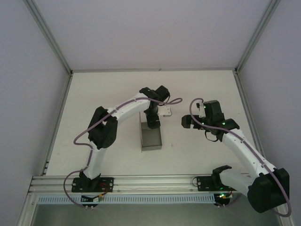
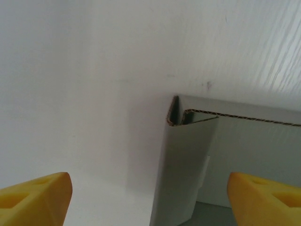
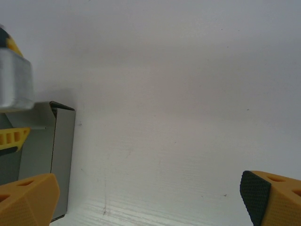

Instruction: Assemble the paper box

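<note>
Because the paper box (image 1: 151, 137), half-folded in the middle of the table (image 1: 103, 94) under the left gripper (image 2: 150, 194), looks light, thin and easily creased, a gentle pinch on its raised side wall probably suits best, while that gripper and the right gripper (image 3: 149, 200) both gape empty.

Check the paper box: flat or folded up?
Folded up. The paper box has raised walls and an open top; the left wrist view shows a creased corner.
</note>
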Tool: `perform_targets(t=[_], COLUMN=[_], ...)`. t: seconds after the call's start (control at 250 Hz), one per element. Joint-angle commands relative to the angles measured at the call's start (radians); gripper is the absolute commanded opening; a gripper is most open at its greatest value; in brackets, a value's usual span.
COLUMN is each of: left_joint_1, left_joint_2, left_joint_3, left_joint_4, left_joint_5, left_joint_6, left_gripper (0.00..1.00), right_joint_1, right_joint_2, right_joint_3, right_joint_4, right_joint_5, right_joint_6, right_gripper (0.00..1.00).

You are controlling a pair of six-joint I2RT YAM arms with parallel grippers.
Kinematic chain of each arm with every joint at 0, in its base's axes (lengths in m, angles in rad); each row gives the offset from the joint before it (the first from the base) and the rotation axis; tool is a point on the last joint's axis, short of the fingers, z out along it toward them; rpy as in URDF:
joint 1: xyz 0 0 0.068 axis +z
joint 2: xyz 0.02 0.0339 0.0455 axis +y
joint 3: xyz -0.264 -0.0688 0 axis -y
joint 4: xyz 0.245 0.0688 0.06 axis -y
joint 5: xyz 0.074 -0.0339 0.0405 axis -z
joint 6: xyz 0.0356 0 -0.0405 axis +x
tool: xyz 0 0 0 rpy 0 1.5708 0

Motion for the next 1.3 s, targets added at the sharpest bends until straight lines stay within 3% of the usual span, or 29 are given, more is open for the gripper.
perform_targets(t=[0.0,0.148,0.236,0.363,0.435,0.523,0.559,0.735,0.946,1.094,1.294], left_joint_1=[0.015,0.039,0.041,0.043,0.043,0.044,0.048,0.062,0.059,0.037,-0.007], left_joint_2=[0.031,0.081,0.112,0.136,0.151,0.165,0.163,0.137,-0.032,-0.15,-0.28], left_joint_3=[0.05,0.049,0.053,0.039,0.032,0.028,0.017,-0.01,-0.035,-0.002,-0.077], left_joint_4=[-0.097,-0.074,-0.083,-0.072,-0.066,-0.063,-0.049,0.017,0.233,0.313,0.419], left_joint_5=[0.016,-0.04,-0.062,-0.068,-0.09,-0.107,-0.121,-0.184,-0.322,-0.444,-0.554], left_joint_6=[0.053,0.036,0.029,0.02,0.011,-0.012,-0.02,-0.083,-0.264,-0.47,-0.642], left_gripper=[0.8,0.62,0.58,0.38,0.34,0.17,0.0,0.0,0.0,0.0,0.0], right_joint_1=[-0.006,-0.005,-0.006,-0.006,-0.005,-0.005,-0.005,-0.005,0.0,0.062,0.155], right_joint_2=[0.019,0.04,0.05,0.062,0.064,0.065,0.064,0.042,-0.023,-0.023,0.07], right_joint_3=[0.014,0.01,0.013,0.018,0.018,0.018,0.018,0.011,0.02,-0.013,0.051], right_joint_4=[0.009,0.014,0.009,0.008,0.006,0.007,0.004,0.0,0.013,0.178,0.317], right_joint_5=[-0.018,-0.023,-0.018,-0.015,-0.015,-0.015,-0.015,0.006,0.05,-0.062,0.043], right_joint_6=[-0.019,-0.01,-0.01,-0.011,-0.01,-0.007,-0.005,0.014,0.163,0.261,0.306], right_gripper=[1.0,1.0,1.0,1.0,1.0,1.0,1.0,1.0,1.0,1.0,0.98])
